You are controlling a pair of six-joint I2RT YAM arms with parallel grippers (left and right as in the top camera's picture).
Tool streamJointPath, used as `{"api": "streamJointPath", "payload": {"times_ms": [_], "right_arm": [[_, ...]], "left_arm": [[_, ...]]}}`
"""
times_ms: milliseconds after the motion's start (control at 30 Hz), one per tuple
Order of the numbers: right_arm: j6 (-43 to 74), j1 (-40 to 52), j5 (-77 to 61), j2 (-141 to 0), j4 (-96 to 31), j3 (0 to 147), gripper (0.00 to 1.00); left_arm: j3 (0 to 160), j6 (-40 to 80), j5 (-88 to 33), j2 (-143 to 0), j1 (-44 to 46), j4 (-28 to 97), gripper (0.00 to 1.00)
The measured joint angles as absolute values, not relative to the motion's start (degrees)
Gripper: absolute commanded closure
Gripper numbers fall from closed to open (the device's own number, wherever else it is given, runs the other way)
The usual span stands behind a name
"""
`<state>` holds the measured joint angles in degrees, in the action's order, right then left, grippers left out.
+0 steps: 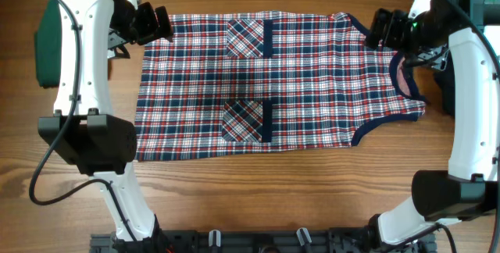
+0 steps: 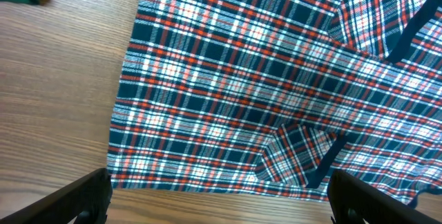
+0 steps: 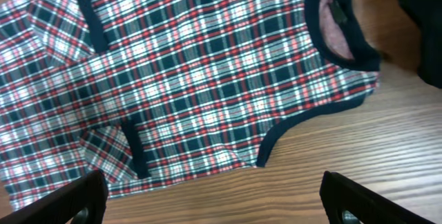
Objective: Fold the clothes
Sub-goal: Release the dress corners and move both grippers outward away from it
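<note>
While the dress [image 1: 312,73] lies flat, both jaws gape wide, holding nothing.

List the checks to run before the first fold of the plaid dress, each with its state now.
1. Plaid dress spread flat on the table, both pockets facing up: ok.
2. Left gripper open, at the far corner of the hem: ok.
3. Right gripper open, at the far shoulder by the neckline: ok.
4. Fingers already touching the cloth: no.
5. Dark-green garment apart from the dress, at the table's left edge: ok.
6. Black garment clear of the neckline: cannot tell. It lies close, partly hidden by the right arm.
</note>
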<state>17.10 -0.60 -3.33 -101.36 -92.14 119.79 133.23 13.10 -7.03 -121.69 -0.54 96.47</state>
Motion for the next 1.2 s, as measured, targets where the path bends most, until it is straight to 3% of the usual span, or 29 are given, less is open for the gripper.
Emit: {"api": "streamJointPath", "payload": {"times_ms": [533, 667, 900, 1200], "right_arm": [[19.9, -0.6, -1.4, -81.4, -92.2, 119.3, 0.01], [20.1, -0.6, -0.5, -79.2, -92.2, 119.3, 0.01], [18.1, -0.6, 0.1, -84.8, -92.2, 119.4, 0.01], [14.1, -0.6, -1.5, -99.3, -82.1, 121.5, 0.01]], "left_arm": [[133.0, 16.3, -1.5, -103.6, -0.3, 96.1, 0.00], [133.0, 18.3, 1.7, -103.5, -0.3, 90.6, 0.00], [133.0, 19.2, 2.3, -103.8, -0.1, 78.2, 0.00], [133.0, 19.2, 2.3, -106.0, -0.1, 74.5, 0.00]]}}
